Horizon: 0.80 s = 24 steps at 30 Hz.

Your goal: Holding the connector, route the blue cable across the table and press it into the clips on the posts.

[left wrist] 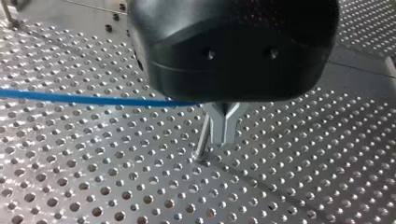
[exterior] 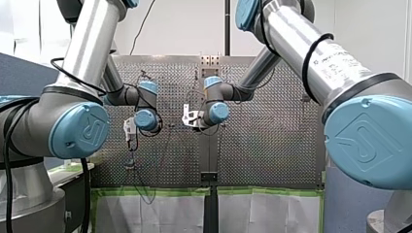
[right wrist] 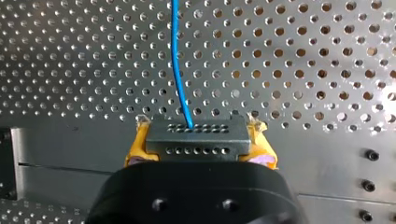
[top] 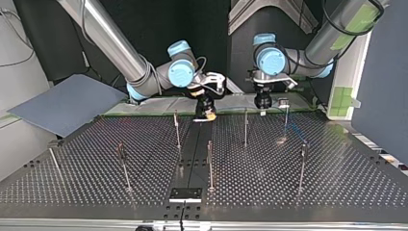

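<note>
In the right wrist view my right gripper (right wrist: pixel 198 143) is shut on the black connector (right wrist: pixel 196 133), a yellow pad (right wrist: pixel 137 144) on each side of it. The blue cable (right wrist: pixel 177 60) leaves the connector and runs straight ahead over the perforated table. In the left wrist view the blue cable (left wrist: pixel 93 99) comes in from the side and ends at the metal fingers of my left gripper (left wrist: pixel 223 137), which are shut on it, just above a thin post (left wrist: pixel 201 140). At the top view's far edge, my right gripper (top: pixel 208 114) and my left gripper (top: pixel 262 103) hang side by side.
Several thin posts stand on the table, among them one post (top: pixel 176 130) near the middle, another post (top: pixel 245 127) and a third post (top: pixel 302 166) at the top view's right. A small black plate (top: pixel 185 194) lies at the near edge. A grey-blue sheet (top: pixel 67 103) lies beyond the table's left corner.
</note>
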Each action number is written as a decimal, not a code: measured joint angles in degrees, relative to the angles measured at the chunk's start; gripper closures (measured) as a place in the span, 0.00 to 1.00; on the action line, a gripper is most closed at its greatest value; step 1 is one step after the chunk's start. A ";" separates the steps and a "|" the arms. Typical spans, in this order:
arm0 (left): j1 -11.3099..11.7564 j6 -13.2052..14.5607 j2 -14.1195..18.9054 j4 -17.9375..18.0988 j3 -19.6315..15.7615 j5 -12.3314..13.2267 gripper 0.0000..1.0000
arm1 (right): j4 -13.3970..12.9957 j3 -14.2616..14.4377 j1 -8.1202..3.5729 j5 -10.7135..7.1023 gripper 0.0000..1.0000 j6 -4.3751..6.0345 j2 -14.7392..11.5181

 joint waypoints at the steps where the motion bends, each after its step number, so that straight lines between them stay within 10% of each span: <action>1: 0.11 -0.15 0.00 0.24 0.05 0.21 1.00 | -0.31 -0.01 -0.16 0.00 1.00 0.03 0.01; 24: 3.38 -1.81 -4.67 0.10 7.42 3.65 1.00 | -4.20 -0.01 -2.51 -0.52 1.00 0.77 0.05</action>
